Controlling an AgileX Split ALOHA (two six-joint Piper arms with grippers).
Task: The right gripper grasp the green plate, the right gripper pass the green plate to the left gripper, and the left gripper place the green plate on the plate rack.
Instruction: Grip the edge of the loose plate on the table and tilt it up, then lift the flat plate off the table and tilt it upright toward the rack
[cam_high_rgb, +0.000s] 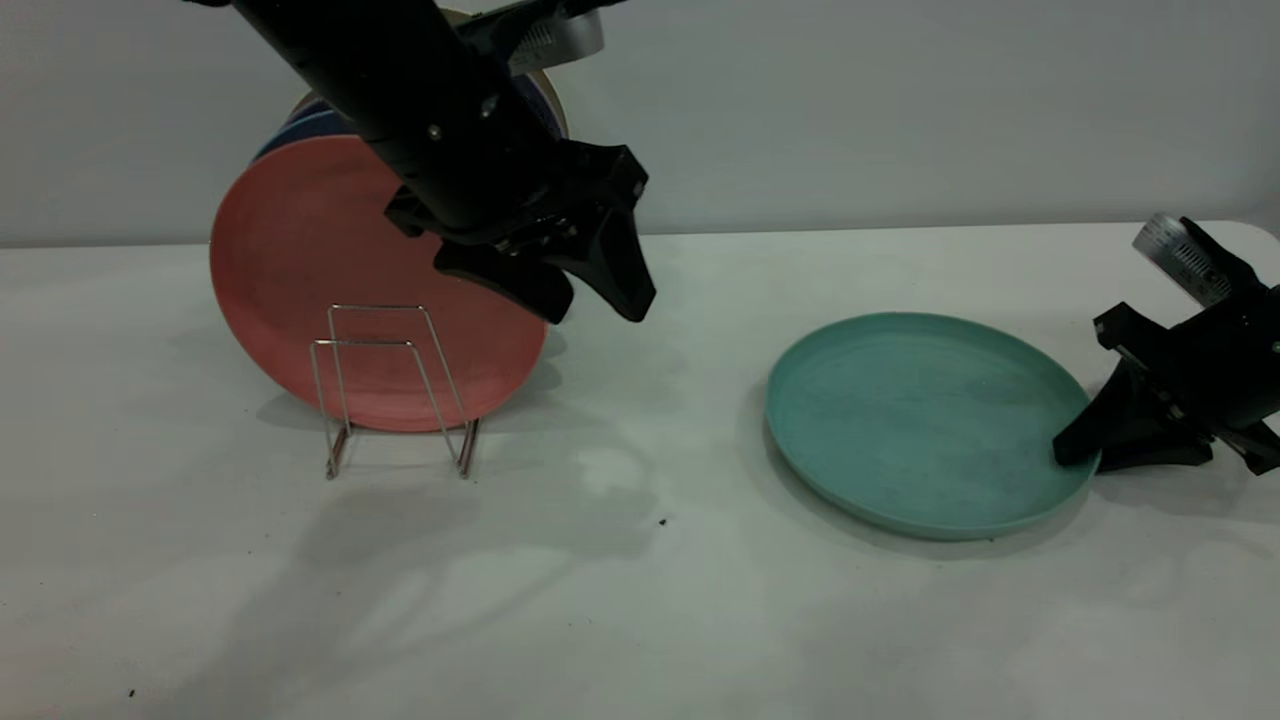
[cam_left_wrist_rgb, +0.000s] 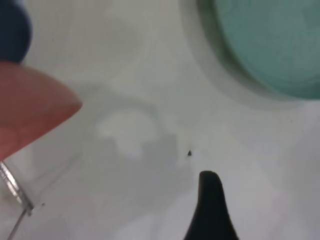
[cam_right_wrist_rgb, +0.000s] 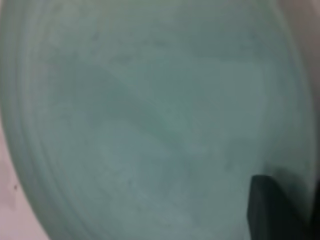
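The green plate (cam_high_rgb: 925, 420) lies on the white table at the right. My right gripper (cam_high_rgb: 1080, 458) is low at the plate's right rim. One finger lies on top of the rim and the other at its outer edge, so it is closed on the rim. In the right wrist view the plate (cam_right_wrist_rgb: 150, 120) fills the frame, with one finger (cam_right_wrist_rgb: 272, 210) on it. My left gripper (cam_high_rgb: 595, 305) hangs open and empty in the air, right of the plate rack (cam_high_rgb: 395, 390). The left wrist view shows one finger (cam_left_wrist_rgb: 210, 210) and part of the plate (cam_left_wrist_rgb: 270, 45).
A salmon-pink plate (cam_high_rgb: 330, 270) stands upright in the rack, with dark blue plates (cam_high_rgb: 300, 130) behind it. The rack's two front loops hold nothing. The pink plate (cam_left_wrist_rgb: 30, 105) and a rack wire (cam_left_wrist_rgb: 15, 192) show in the left wrist view. A grey wall is behind.
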